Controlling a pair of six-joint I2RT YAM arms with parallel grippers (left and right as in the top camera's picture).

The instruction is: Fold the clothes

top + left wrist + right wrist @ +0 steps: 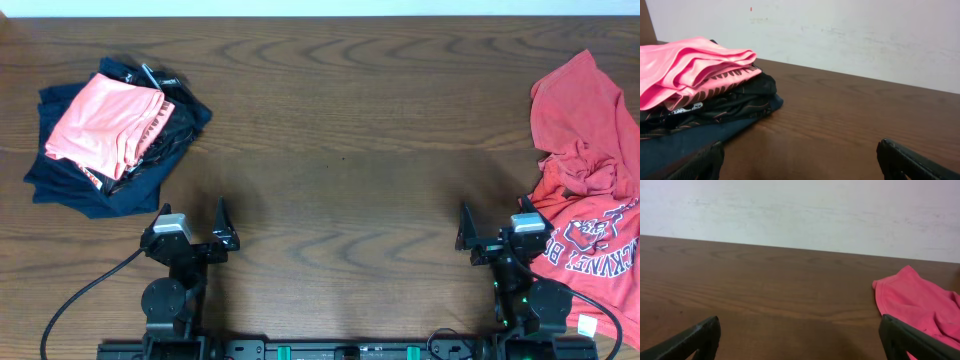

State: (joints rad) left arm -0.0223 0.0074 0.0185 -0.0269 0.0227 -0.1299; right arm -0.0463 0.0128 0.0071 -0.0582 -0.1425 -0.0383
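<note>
Two tools wait at the near edge of the surface [340, 120], both spread wide and empty: the left tool [193, 212] and the right tool [495, 215]. One coral-red shirt [585, 150] lies crumpled just beside the right tool, on its outer side. Farther off, ahead and left of the left tool, one salmon-pink shirt [105, 122] rests folded atop a dark pile [100, 195], its long axis slanting. The left tool is nearer. How many dark garments there are I cannot tell.

2 black arms [172, 290], grey wrist blocks [171, 225] (cams?), black cables [110, 270].
</note>
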